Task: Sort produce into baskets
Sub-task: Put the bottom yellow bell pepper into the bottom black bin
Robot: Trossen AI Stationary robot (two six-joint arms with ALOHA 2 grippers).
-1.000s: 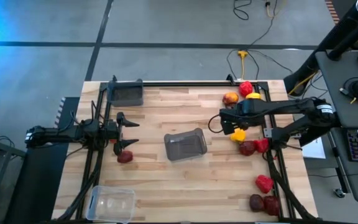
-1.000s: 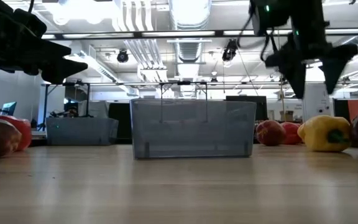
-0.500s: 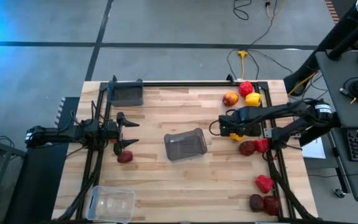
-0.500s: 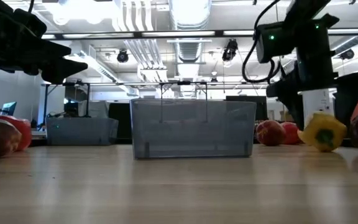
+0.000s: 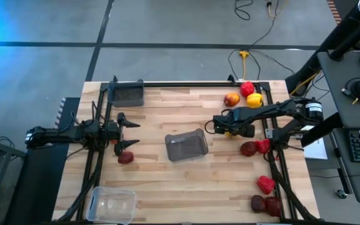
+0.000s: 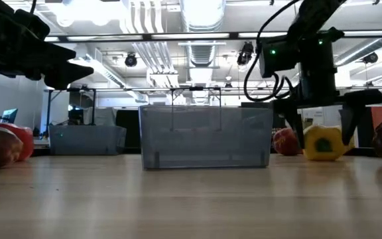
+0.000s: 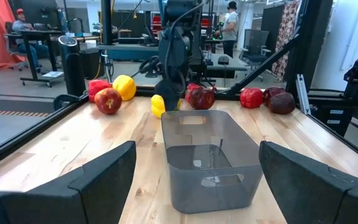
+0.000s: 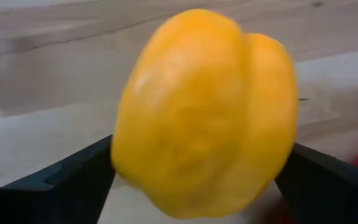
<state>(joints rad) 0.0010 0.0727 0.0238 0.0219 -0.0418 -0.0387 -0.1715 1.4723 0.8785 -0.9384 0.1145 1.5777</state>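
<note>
Right gripper [image 6: 321, 136] has dropped to the table since a second ago, fingers now wide apart around the yellow pepper [image 6: 322, 143], right of the grey basket [image 5: 187, 146]. Whether it's gripping, can't tell. Left gripper [image 5: 129, 132] unchanged, mostly open, empty.

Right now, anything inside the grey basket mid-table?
No produce shows inside the grey basket: the left wrist view looks into it and shows only its bare floor. Its near wall is translucent, so little is hidden.

Both arms are matte black with slim tubular links; the right arm [image 5: 274, 111] (near the wooden table [image 5: 167, 175]) shows a white band at the elbow.
</note>
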